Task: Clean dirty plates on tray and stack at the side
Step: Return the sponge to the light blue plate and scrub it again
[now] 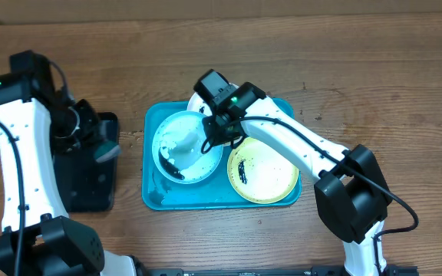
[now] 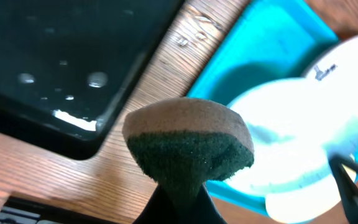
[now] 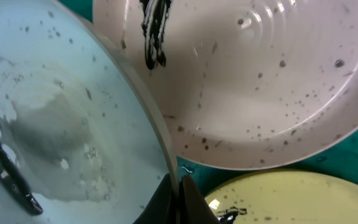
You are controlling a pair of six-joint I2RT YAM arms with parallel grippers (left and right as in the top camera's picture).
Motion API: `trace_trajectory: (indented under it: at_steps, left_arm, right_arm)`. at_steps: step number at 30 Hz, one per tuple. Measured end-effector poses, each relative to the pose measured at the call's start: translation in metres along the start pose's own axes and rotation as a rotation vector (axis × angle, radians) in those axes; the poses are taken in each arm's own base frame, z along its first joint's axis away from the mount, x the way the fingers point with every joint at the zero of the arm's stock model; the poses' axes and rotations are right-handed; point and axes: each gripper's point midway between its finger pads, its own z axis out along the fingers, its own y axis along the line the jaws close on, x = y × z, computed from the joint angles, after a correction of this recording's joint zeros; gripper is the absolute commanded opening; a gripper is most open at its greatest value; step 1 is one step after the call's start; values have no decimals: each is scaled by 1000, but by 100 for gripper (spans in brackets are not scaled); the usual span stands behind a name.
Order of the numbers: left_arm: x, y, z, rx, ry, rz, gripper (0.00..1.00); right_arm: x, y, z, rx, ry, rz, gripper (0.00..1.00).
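Now, R gripper point(image 3: 174, 190) jaws seemingly pinching blue plate point(image 3: 55, 124) rim, over tray point(image 1: 206, 201).

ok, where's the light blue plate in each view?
Overhead: light blue plate in the left half of the tray.
Left wrist: plate centre right, past the sponge.
Right wrist: plate fills the left side, rim in the right claw.
Shared landmark: the turquoise tray, in all three.
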Motion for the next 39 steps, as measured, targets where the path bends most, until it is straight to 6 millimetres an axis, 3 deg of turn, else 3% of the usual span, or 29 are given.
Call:
trace_trajectory:
  at_steps: [7, 11, 15, 24, 32, 39]
  left_arm:
    - [18, -43, 9, 24, 19, 178, 4]
    - [28, -55, 16, 15, 32, 231, 4]
    - [38, -54, 32, -5, 69, 249, 4]
    - [64, -44, 91, -45, 158, 283, 4]
    - [60, -49, 97, -31, 130, 300, 4]
    - [60, -50, 97, -31, 130, 300, 4]
  right_arm:
    - [23, 2, 26, -46, 57, 64, 4]
    - [30, 3, 35, -64, 67, 85, 4]
    - [31, 6, 41, -84, 61, 106, 4]
    - [37, 12, 43, -124, 90, 142, 4]
    - [45, 13, 42, -131, 126, 151, 4]
    - [55, 20, 20, -170, 161, 155, 4]
